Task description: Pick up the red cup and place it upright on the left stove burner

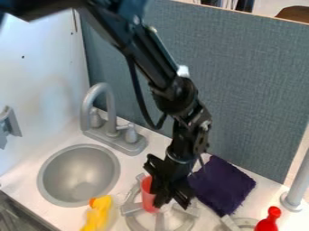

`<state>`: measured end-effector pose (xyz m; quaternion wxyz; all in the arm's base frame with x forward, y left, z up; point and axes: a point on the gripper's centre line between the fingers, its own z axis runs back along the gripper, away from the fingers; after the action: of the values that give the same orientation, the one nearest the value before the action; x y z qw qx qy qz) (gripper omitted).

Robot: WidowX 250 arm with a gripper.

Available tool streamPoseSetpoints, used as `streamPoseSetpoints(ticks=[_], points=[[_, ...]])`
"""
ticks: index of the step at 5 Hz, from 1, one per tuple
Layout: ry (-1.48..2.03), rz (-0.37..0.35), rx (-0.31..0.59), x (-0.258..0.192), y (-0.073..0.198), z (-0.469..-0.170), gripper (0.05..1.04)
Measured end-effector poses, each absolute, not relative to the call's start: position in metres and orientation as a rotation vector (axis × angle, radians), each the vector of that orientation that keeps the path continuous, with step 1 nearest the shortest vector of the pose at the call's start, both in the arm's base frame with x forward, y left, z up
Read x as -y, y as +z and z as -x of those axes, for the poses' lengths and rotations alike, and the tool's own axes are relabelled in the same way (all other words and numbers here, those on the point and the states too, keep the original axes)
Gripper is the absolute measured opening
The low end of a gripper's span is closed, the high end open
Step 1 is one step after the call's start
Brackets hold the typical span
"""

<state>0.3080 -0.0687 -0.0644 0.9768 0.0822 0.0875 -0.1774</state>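
The black gripper (170, 203) hangs over the grey stove burner (131, 209), its fingers apart. A translucent red cup (147, 196) is upright at the burner's left part, right beside the left finger, which hides part of its right side. Whether the cup touches that finger I cannot tell. Just right of the gripper, a dark purple cloth (224, 185) lies on the counter. A yellow toy (100, 214) with an orange part is left of the burner, at the bottom of the view.
A round grey sink (78, 176) is set into the counter on the left, with a grey faucet (109, 108) behind it. At the lower right are a red bottle-shaped object (269, 221) and a grey post (298, 185). A blue-grey panel (247, 90) stands behind the counter.
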Motion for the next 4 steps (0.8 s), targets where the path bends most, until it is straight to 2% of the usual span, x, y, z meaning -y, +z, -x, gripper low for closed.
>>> streamPoseSetpoints(ticks=[2,4], points=[[-0.368,-0.147,-0.15,0.0781,-0.074,-0.3315,0.106],[-0.356,-0.138,-0.157,0.0759,-0.0744,-0.3318,0.106]])
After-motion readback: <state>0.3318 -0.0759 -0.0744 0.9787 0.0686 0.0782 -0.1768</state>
